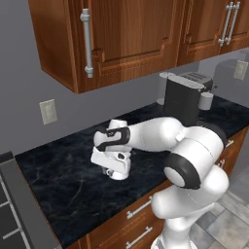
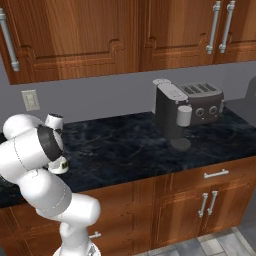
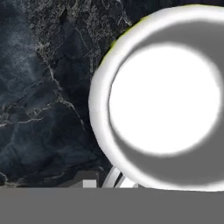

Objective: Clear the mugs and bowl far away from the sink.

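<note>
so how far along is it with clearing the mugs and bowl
Done: nothing can be confirmed; the sink, red mug and bowl aren't visible here. In hand: the white mug sits on the dark counter directly under the claw, its rim filling the hand view. Whether the claw grips it is unclear. Left: the other pieces can't be judged from these views.

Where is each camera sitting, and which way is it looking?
Left base view: behind and left of the arm, facing forward and down at the counter; arm rises lower right.
Right base view: behind its right, facing the same counter; arm lower left.
Hand view: on the hand, looking down into the white mug.
Shared: both base views show the coffee machine and toaster.
</note>
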